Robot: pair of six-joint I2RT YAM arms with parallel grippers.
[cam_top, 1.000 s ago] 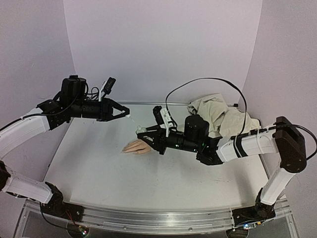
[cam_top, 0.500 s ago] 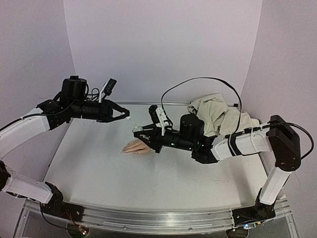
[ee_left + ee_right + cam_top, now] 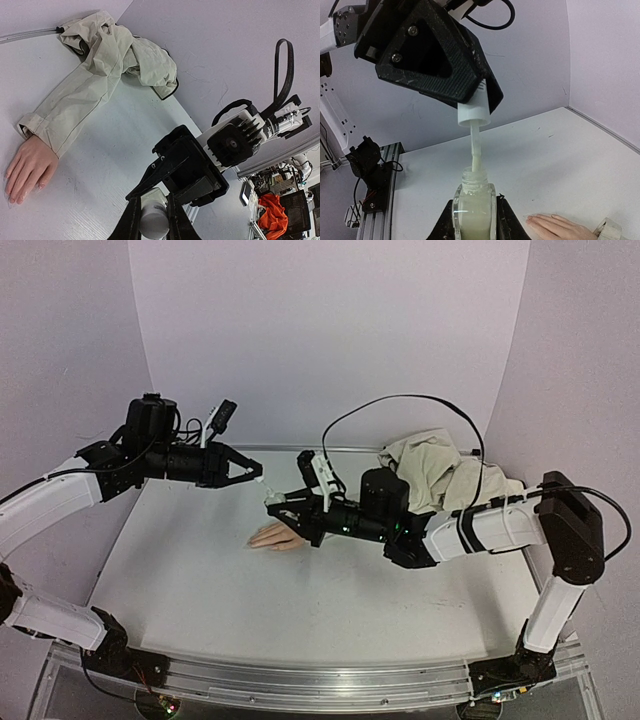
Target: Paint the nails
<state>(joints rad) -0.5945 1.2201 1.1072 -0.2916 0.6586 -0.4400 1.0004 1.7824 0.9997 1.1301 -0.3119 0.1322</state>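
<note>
The peach fake hand (image 3: 272, 537) lies flat on the white table (image 3: 200, 590), coming out of a beige cloth sleeve (image 3: 440, 475). Its tiny nails (image 3: 11, 196) show in the left wrist view. My left gripper (image 3: 256, 477) is shut on a white cap (image 3: 474, 112) with a brush (image 3: 475, 150). My right gripper (image 3: 278, 504) is shut on a clear bottle of pale polish (image 3: 474, 212), held in the air above the hand. The brush tip sits in the bottle's open neck. The hand also shows in the right wrist view (image 3: 560, 227).
The beige cloth is bunched at the back right of the table (image 3: 145, 55). Pale lavender walls close in the back and both sides. The right arm (image 3: 490, 525) stretches across the table over the sleeve.
My right gripper has moved the bottle a little left and up towards the cap. The left gripper has barely moved.
</note>
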